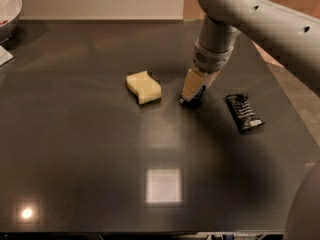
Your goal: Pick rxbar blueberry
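My gripper (192, 95) reaches down from the upper right to the dark table (100, 174), right of the middle. A small dark navy piece shows at its tip, touching the table; this is the rxbar blueberry (195, 100), mostly hidden by the gripper. I cannot tell whether it is held.
A pale yellow wavy sponge (143, 87) lies just left of the gripper. A longer crinkled black bar wrapper (243, 112) lies to its right, near the table's right edge. A white bowl (7, 6) stands at the far left corner. My arm (260, 14) spans the upper right.
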Robot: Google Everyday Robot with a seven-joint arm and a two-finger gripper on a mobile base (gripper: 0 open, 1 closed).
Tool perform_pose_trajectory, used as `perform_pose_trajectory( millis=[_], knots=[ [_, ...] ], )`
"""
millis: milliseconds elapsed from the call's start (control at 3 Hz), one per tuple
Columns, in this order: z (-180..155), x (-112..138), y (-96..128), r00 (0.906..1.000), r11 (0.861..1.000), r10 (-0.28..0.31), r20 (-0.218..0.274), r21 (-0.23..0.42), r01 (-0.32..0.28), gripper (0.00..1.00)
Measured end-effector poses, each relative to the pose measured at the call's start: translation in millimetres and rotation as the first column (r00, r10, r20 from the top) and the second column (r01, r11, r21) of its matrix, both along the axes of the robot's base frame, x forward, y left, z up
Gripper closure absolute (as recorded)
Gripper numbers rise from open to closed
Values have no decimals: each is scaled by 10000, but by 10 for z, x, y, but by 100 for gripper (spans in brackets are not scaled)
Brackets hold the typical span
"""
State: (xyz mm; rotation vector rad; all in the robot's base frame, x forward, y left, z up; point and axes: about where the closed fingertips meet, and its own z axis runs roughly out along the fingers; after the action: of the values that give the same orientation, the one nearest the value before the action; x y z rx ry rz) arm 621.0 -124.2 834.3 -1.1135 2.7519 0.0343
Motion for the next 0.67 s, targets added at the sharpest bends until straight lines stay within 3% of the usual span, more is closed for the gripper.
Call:
perform_pose_trajectory(
  millis=[667],
  knots=[
    [425, -41, 125, 9976, 9911, 646, 232, 1154, -669, 100]
  ],
)
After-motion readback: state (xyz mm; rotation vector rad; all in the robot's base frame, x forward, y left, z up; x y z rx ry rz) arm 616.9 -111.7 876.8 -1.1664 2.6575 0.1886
